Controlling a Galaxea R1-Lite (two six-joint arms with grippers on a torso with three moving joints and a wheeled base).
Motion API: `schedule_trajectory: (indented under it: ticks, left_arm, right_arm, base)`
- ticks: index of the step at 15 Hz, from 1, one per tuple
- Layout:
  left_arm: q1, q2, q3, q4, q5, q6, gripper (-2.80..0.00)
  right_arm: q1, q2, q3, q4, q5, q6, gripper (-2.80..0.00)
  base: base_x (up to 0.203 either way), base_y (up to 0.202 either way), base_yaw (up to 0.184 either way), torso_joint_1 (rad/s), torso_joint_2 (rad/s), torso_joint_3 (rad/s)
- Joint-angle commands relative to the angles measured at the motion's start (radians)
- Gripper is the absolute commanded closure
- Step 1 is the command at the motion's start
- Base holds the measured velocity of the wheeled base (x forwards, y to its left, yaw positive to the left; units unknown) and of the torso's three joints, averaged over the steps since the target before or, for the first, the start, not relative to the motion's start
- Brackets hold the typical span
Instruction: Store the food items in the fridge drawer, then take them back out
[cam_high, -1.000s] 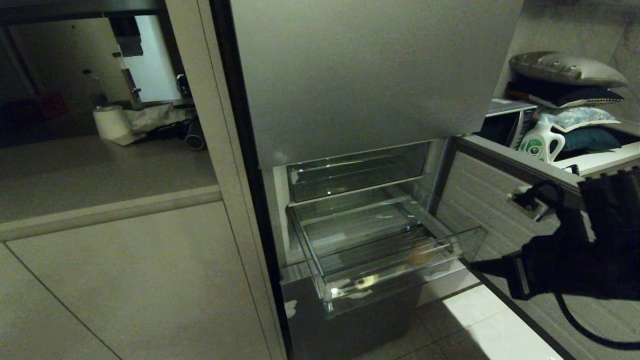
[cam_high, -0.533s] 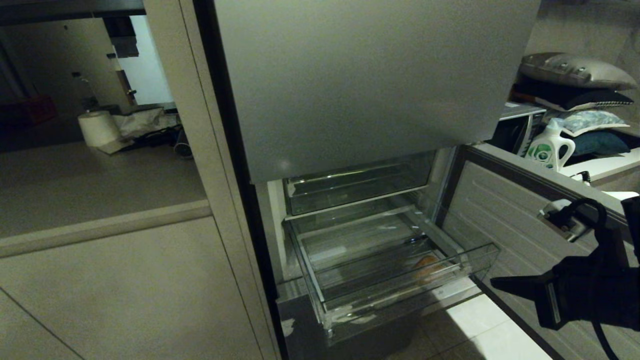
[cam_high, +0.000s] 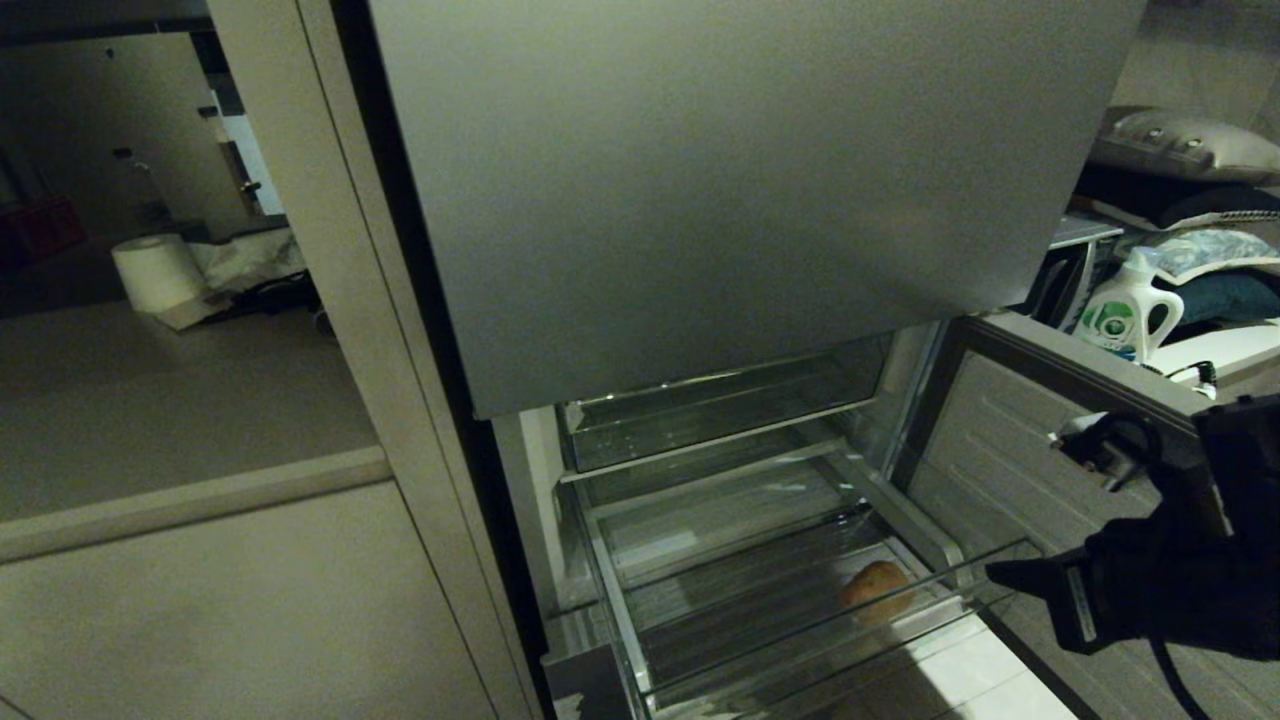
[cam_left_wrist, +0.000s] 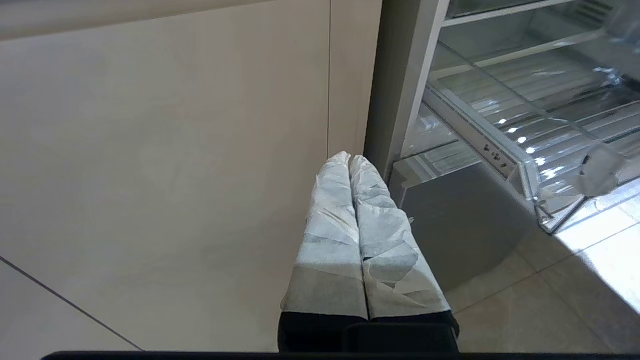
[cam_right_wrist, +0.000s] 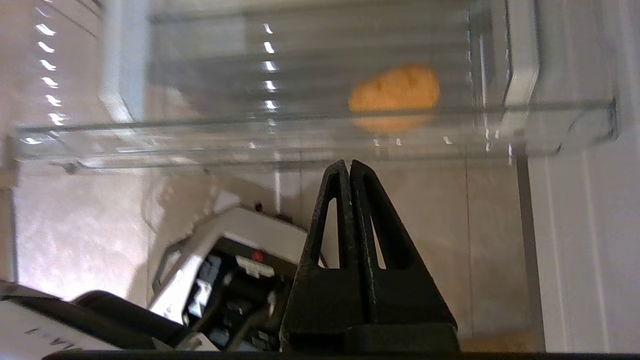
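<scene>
Food items were represented in view by a single round orange-brown piece (cam_high: 876, 586), which lay on the ribbed floor of the fridge drawer (cam_high: 640, 640), close to its front wall and toward its right-hand end. No other piece could be made out. The drawer was seen pulled well out of the fridge, beneath a shallower clear tray (cam_high: 700, 420) that sat farther back under the closed upper door (cam_high: 740, 190). The lower door (cam_high: 1000, 480) was swung open to the right.

The right gripper (cam_high: 995, 572) was held just outside the drawer's front right corner, at about rim height, its black fingers pressed fully together and nothing caught between them. In the right wrist view the closed tips (cam_right_wrist: 348, 167) were pointed at the drawer's clear front wall, with the orange-brown piece (cam_right_wrist: 395, 90) seen through it beyond. The left gripper (cam_left_wrist: 350, 165) was parked low beside the cabinet panel (cam_left_wrist: 165, 165), its wrapped fingers likewise closed and empty.

With the piece already in the drawer and the gripper empty, the step in hand was judged to be either the end of storing or the start of retrieval; which one could not be settled. For retrieval, the fingers would need to be parted, carried up over the front rim, and lowered around the piece.
</scene>
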Motion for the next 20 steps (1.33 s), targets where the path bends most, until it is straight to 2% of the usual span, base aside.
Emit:
schedule_trajectory:
  ticks: [1, 9, 12, 18, 19, 20]
  left_arm:
    - [0.000, 0.000, 0.001, 0.001, 0.000, -0.001, 0.00]
    - [0.000, 0.000, 0.000, 0.001, 0.000, -0.001, 0.00]
    - [0.000, 0.000, 0.000, 0.001, 0.000, -0.001, 0.00]
    - [0.000, 0.000, 0.001, 0.001, 0.000, -0.001, 0.00]
    - [0.000, 0.000, 0.000, 0.001, 0.000, -0.001, 0.00]
    - [0.000, 0.000, 0.000, 0.001, 0.000, -0.001, 0.00]
  right_arm:
    - [-0.009, 0.178, -0.040, -0.002, -0.017, 0.006, 0.00]
    - [-0.087, 0.603, -0.268, -0.101, -0.017, 0.005, 0.00]
    - [-0.109, 0.657, -0.333, -0.128, -0.012, 0.000, 0.00]
    - [-0.107, 0.700, -0.333, -0.105, -0.015, -0.005, 0.00]
    - [-0.107, 0.707, -0.333, -0.105, -0.015, -0.007, -2.80]
    - [-0.107, 0.716, -0.337, -0.105, -0.015, -0.016, -2.80]
  base:
    - [0.000, 0.000, 0.000, 0.000, 0.00, 0.000]
    - [0.000, 0.000, 0.000, 0.000, 0.00, 0.000]
    - [0.000, 0.000, 0.000, 0.000, 0.00, 0.000]
    - [0.000, 0.000, 0.000, 0.000, 0.00, 0.000]
    - [0.000, 0.000, 0.000, 0.000, 0.00, 0.000]
    - [0.000, 0.000, 0.000, 0.000, 0.00, 0.000]
